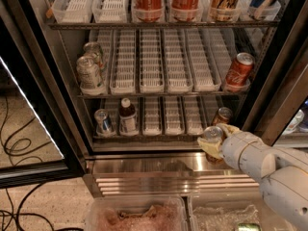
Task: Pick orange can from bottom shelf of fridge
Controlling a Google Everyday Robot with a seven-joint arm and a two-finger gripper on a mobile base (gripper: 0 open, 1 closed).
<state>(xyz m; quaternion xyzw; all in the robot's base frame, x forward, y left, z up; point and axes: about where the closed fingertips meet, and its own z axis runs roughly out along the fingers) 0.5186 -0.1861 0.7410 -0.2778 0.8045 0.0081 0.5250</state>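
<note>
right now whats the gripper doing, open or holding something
The gripper: closed on the orange can, held out in front of the fridge, just below the bottom shelf.

arm [269,165] frm rt, gripper [217,139] low rt, fingers [209,150] clamped

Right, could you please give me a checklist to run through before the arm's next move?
1. Gripper jaws closed on the orange can: ok.
2. Can out in front of the bottom shelf rail: ok.
3. Can upright: ok.
4. Other orange can standing on the shelf, apart from the held one: ok.
5. Grip firmness: cannot tell.
</note>
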